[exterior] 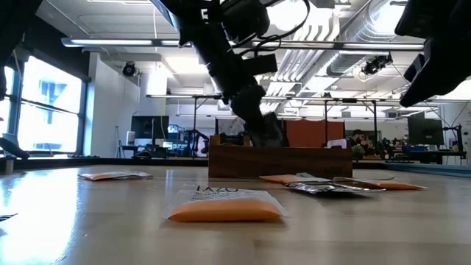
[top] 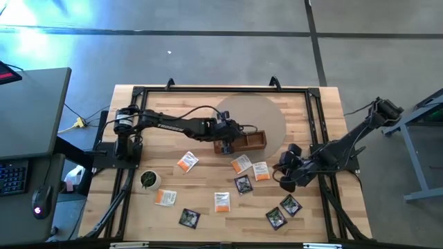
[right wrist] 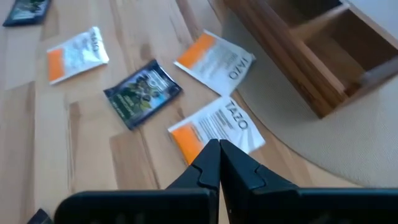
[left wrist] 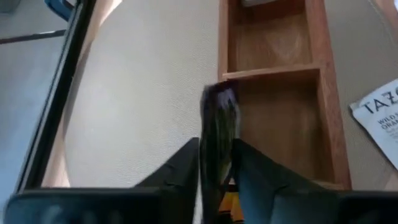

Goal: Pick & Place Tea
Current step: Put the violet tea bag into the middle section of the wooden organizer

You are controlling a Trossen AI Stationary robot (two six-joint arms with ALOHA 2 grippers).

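Note:
The long wooden tray (top: 250, 142) (left wrist: 329, 93) lies on a round grey mat. My left gripper (top: 227, 137) (left wrist: 217, 165) hangs over the tray's left end, fingers a little apart, with a dark tea packet (left wrist: 219, 124) standing on edge between them, its top blurred. Several more tea packets lie flat on the table, white-and-orange (top: 187, 162) (top: 261, 171) and black (top: 243, 185) (top: 276, 218). My right gripper (top: 285, 181) (right wrist: 219, 152) is shut and holds nothing. It hovers above a white-and-orange packet (right wrist: 217, 127) in front of the tray's right end. My left gripper has the dark packet's lower part (left wrist: 217, 155) between its two fingers (left wrist: 186, 165), which slant down over a tray compartment (left wrist: 280, 124). The packet stands edge-on, its flat faces toward the fingers. Whether the fingers touch it I cannot tell.
A small round cup (top: 149, 180) stands at the left near the arm's base. Black frame rails (top: 221, 88) run along the table's far and side edges. In the low view an orange packet (exterior: 224, 207) lies close in front of the tray (exterior: 280, 162).

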